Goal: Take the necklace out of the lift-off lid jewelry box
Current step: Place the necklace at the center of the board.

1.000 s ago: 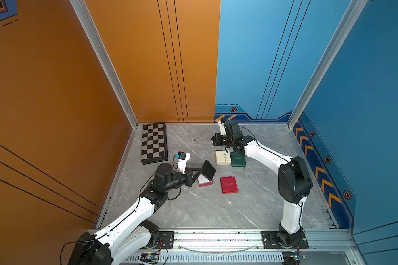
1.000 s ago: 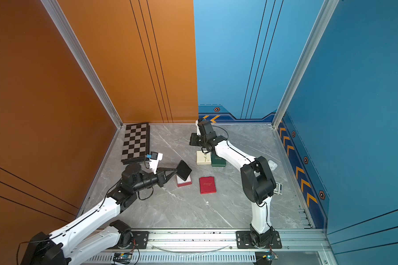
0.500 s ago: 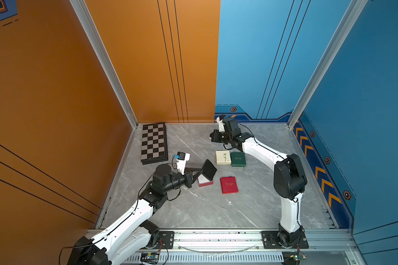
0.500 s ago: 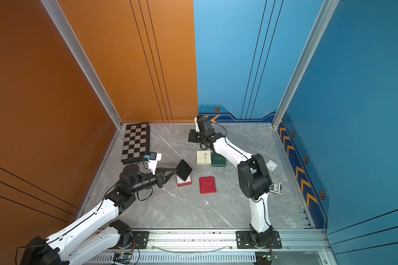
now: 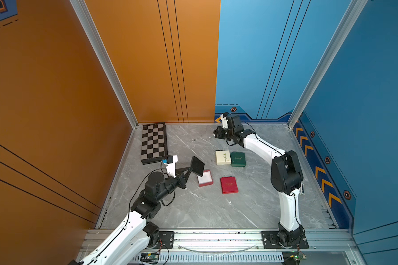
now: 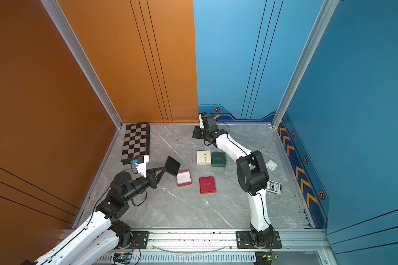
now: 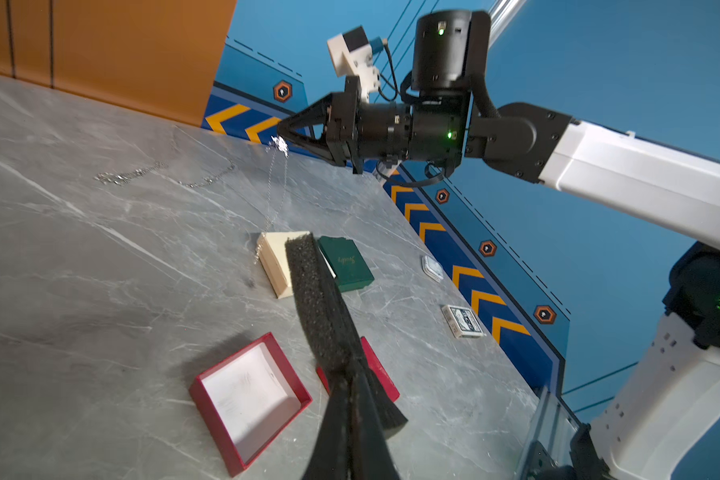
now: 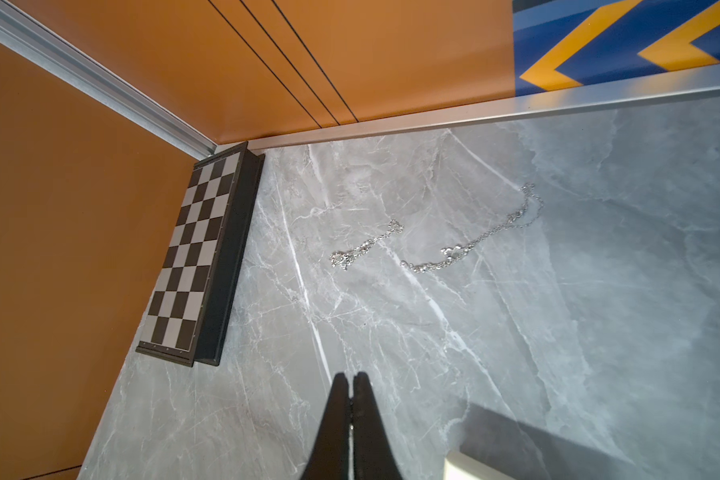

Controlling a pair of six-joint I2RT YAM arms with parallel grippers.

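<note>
A silver necklace (image 7: 280, 145) dangles from the right claw (image 7: 285, 132), pinched tight around it above the back of the desk (image 5: 193, 206), well apart from the open red box (image 5: 205, 178). The left claw (image 5: 190, 169) clamps a black foam insert (image 5: 197, 165) just beside that box.

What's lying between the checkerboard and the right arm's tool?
Two silver chains lie loose there; both top views show them faintly.

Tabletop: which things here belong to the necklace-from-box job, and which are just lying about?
Job: open red box, red lid, black foam insert in left gripper, necklace hanging from right gripper.
Lying about: chessboard, cream box, green box, card deck, earbuds case, two loose chains.
</note>
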